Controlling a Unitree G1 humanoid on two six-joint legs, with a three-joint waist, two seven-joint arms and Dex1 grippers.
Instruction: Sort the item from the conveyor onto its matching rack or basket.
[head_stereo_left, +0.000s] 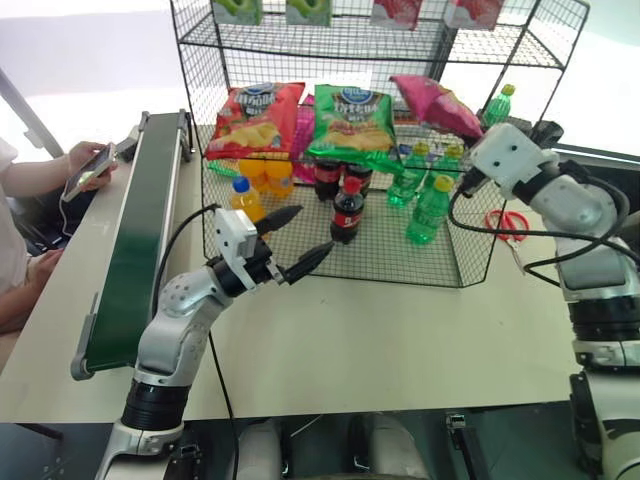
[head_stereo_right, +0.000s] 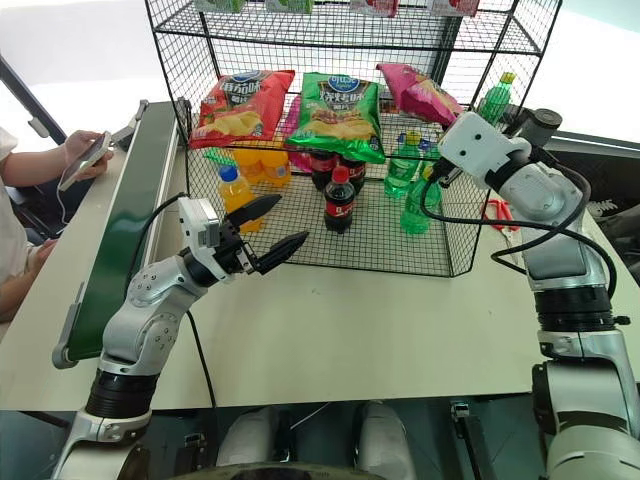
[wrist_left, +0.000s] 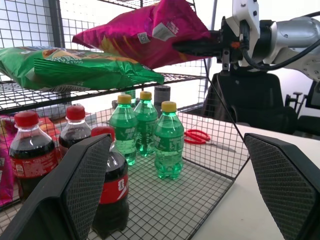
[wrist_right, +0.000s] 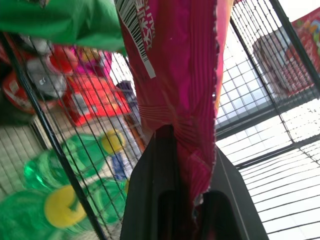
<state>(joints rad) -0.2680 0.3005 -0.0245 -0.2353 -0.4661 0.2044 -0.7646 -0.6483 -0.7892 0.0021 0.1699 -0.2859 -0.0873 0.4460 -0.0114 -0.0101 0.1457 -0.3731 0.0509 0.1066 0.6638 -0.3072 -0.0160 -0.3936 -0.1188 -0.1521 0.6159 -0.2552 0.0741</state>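
The item, a magenta-pink crisp bag (head_stereo_left: 435, 103), is held above the rack's (head_stereo_left: 400, 262) middle shelf, to the right of a green bag (head_stereo_left: 350, 118) and a red bag (head_stereo_left: 255, 118). My right gripper (wrist_right: 187, 150) is shut on the pink bag's crimped end (wrist_right: 175, 80), at the rack's right side. It also shows in the left wrist view as the right gripper (wrist_left: 192, 46), clamped on the bag (wrist_left: 145, 32). My left gripper (head_stereo_left: 308, 232) hangs open and empty just in front of the rack's lower tier. The dark green conveyor (head_stereo_left: 140, 230) runs along the table's left edge with nothing on it.
The rack's bottom tier holds cola bottles (head_stereo_left: 347, 210), green soda bottles (head_stereo_left: 430, 205) and orange bottles (head_stereo_left: 243, 197). Small packs stand on the top tier. Red scissors (head_stereo_left: 510, 222) lie on the table to the right of the rack. A person's hand holding a phone (head_stereo_left: 88, 168) sits left of the conveyor.
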